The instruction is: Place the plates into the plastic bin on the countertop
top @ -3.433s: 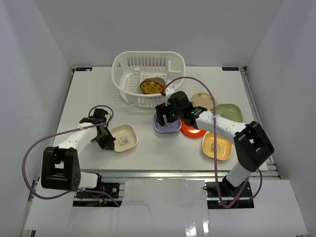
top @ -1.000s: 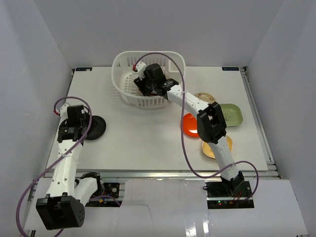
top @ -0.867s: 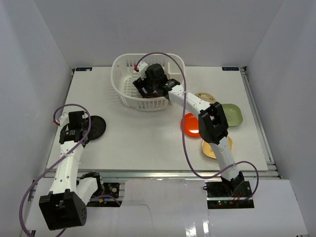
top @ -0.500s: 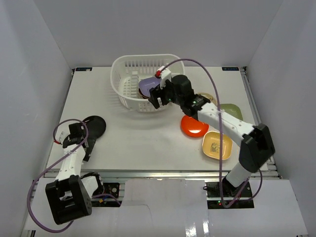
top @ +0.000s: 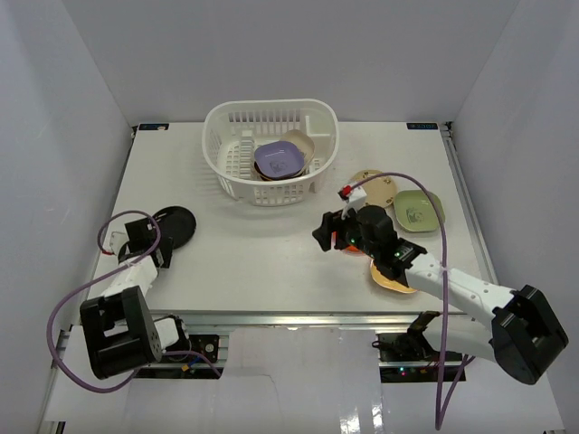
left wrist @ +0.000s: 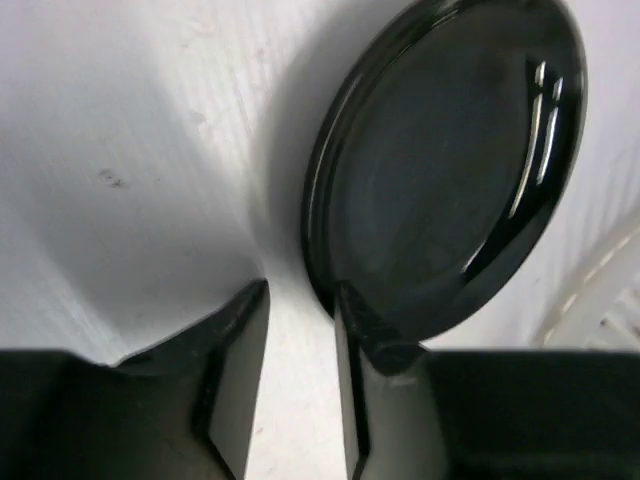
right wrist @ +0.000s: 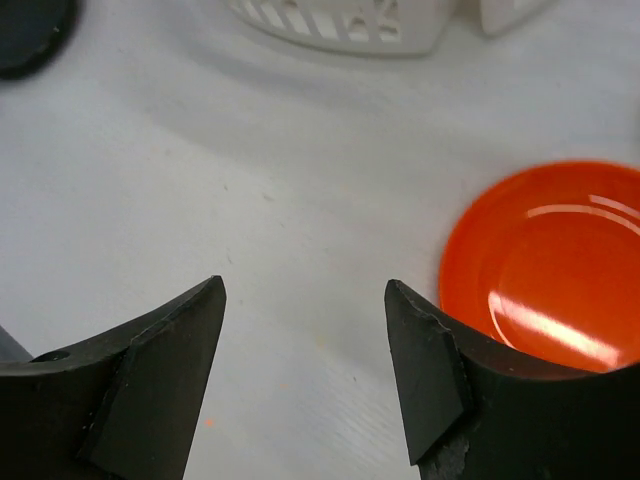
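Note:
The white plastic bin (top: 232, 154) stands at the back of the countertop (top: 253, 253); a purple plate (top: 277, 160) lies in it on darker plates, with a cream one (top: 302, 145) beside it. At the left lies a black plate (top: 177, 224) (left wrist: 450, 180). My left gripper (top: 150, 246) (left wrist: 300, 320) is open at its near rim, with one finger (left wrist: 352, 340) touching the rim and bare table between the jaws. My right gripper (top: 327, 231) (right wrist: 305, 290) is partly open and well above the table, just left of the orange plate (top: 346, 242) (right wrist: 550, 270).
A pale green plate (top: 416, 210) and a beige round plate (top: 370, 182) lie at the right. An amber plate (top: 391, 278) sits partly under my right arm. The bin's base (right wrist: 350, 25) shows at the top of the right wrist view.
My right gripper has let go of the purple plate in the bin and has come back and down beside the orange plate. My left arm has moved to the black plate's near rim.

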`<action>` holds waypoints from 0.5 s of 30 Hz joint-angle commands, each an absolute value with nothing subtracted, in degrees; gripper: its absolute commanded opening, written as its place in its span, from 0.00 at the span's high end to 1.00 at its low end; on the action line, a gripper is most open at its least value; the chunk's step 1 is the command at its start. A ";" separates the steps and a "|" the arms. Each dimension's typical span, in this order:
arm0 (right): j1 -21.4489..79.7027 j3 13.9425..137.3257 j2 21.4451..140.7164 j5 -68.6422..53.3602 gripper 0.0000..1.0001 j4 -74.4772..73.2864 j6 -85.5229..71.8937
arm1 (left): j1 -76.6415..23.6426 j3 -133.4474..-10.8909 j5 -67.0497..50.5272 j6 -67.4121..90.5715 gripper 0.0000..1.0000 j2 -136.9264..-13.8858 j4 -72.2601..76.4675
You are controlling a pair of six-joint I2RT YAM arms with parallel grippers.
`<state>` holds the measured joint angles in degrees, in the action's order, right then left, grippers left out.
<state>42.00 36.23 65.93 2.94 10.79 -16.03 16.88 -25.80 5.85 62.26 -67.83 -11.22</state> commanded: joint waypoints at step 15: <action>3.63 29.62 55.55 4.83 0.14 4.57 -28.55 | 17.14 -28.28 -5.53 55.64 1.00 -47.04 -11.95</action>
